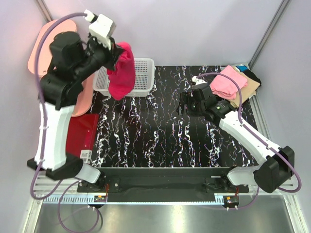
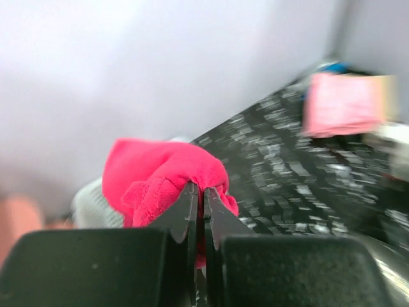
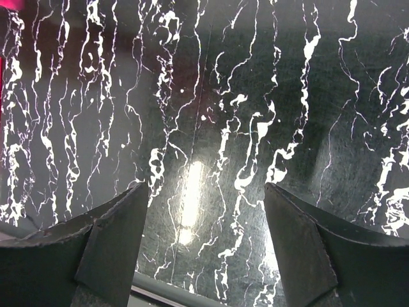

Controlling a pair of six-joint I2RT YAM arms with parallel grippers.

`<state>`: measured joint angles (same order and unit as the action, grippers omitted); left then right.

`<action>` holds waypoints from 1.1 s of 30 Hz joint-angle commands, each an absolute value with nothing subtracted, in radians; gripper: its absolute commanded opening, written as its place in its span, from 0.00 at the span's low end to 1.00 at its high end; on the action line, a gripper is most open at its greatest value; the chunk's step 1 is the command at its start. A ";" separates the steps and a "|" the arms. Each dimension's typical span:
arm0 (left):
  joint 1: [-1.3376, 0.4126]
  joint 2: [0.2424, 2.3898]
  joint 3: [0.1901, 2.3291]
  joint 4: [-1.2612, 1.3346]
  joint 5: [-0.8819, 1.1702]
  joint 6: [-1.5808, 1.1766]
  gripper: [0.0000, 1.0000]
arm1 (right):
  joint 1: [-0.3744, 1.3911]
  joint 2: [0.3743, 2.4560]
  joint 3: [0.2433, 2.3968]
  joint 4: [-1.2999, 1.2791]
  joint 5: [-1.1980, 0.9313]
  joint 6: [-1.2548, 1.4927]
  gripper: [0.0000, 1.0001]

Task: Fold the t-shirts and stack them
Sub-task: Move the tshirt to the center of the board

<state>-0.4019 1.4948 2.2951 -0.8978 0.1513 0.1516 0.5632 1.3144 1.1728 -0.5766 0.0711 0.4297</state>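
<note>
The left gripper (image 2: 199,192) is clamped tight on a fold of the magenta-red t-shirt (image 1: 122,73). The shirt hangs bunched in the air above the white mesh basket (image 1: 145,80) and hides the basket's middle part. The right gripper (image 3: 206,195) is spread wide with nothing between its fingers, low over the marbled table (image 1: 160,141), well to the right of the basket. Farther right of the basket lies the folded stack (image 1: 238,85), light pink on top, with tan and black/teal edges showing beneath. Nearer than the basket and to its left lies a dark red mat (image 1: 80,131), partly covered by the left arm. Its small white label (image 1: 86,155) has print too small to read. The left wrist view is smeared by blur.
</note>
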 commanded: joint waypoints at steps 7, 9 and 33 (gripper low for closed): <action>-0.621 1.374 2.137 -1.057 0.300 0.262 0.00 | 0.574 1.282 1.180 -0.529 0.158 0.420 0.79; -0.627 1.368 2.141 -1.081 0.356 0.273 0.00 | 0.574 1.282 1.181 -0.528 0.176 0.423 0.79; -0.177 1.702 1.632 -0.844 0.301 0.293 0.81 | 0.607 1.649 1.410 -0.479 0.127 0.472 0.78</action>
